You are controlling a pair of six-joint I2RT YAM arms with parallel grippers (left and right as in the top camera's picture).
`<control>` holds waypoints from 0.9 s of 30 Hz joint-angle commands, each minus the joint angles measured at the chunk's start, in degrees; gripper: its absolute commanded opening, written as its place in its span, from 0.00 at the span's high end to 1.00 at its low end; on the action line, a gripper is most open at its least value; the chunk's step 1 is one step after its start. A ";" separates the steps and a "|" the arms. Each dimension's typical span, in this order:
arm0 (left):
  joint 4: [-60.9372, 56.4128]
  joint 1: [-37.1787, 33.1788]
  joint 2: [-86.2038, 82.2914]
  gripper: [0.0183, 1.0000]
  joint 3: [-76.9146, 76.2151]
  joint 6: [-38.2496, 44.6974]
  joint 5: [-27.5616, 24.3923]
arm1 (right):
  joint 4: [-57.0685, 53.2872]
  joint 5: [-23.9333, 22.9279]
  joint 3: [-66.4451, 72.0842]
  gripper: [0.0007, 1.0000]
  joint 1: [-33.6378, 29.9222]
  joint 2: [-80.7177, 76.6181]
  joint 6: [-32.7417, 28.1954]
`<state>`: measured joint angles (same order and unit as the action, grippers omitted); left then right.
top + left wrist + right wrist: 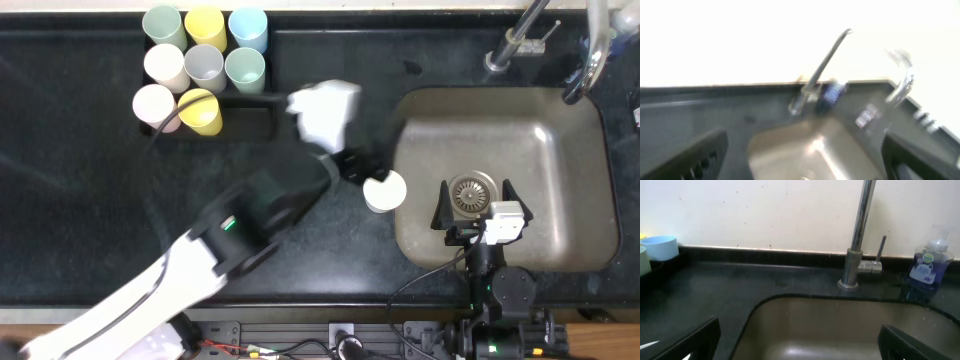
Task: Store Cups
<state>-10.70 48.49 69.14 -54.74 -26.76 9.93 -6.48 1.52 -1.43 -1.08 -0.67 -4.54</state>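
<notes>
A white cup [384, 191] sits at the left rim of the steel sink [560, 140]. My left gripper [356, 168] has come across the counter and is moving well above the height of this cup. Its fingers [692, 160] stand wide apart with nothing seen between them, so it is open. A black tray [255, 118] at the back left carries several cups in pastel colours, among them a yellow cup [200, 111] and a blue cup [248, 27]. My right gripper [478, 207] hangs open over the sink near the drain [472, 192], holding nothing; its fingers [682, 340] are also spread wide.
A tap [520, 35] rises at the back of the sink, with a soap bottle [930, 262] to its right. Dark counter [90, 200] stretches between the tray and the front edge. The tray's front right slot is bare.
</notes>
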 commanded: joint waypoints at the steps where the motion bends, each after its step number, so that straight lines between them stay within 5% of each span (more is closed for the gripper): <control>1: -16.79 -5.46 -10.71 0.00 18.78 -0.44 -6.38 | 0.28 0.35 0.28 0.00 0.22 0.46 -0.20; 8: -21.75 -26.80 -27.39 0.00 33.33 -6.54 -18.14 | 0.28 0.35 0.28 0.00 0.22 0.46 -0.20; 13: -9.62 -39.30 -41.75 0.00 34.60 -6.29 -18.88 | 0.28 0.35 0.28 0.00 0.22 0.46 -0.20; 18: 3.43 -48.33 -53.00 0.00 36.76 -6.32 -16.04 | 0.28 0.35 0.28 0.00 0.22 0.46 -0.20; 27: 5.68 -47.82 -61.46 0.00 48.76 -10.71 -4.04 | 0.28 0.35 0.28 0.00 0.22 0.46 -0.20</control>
<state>-4.95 0.38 9.67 -9.26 -34.50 -0.03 -6.50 1.54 -1.43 -1.08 -0.69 -4.51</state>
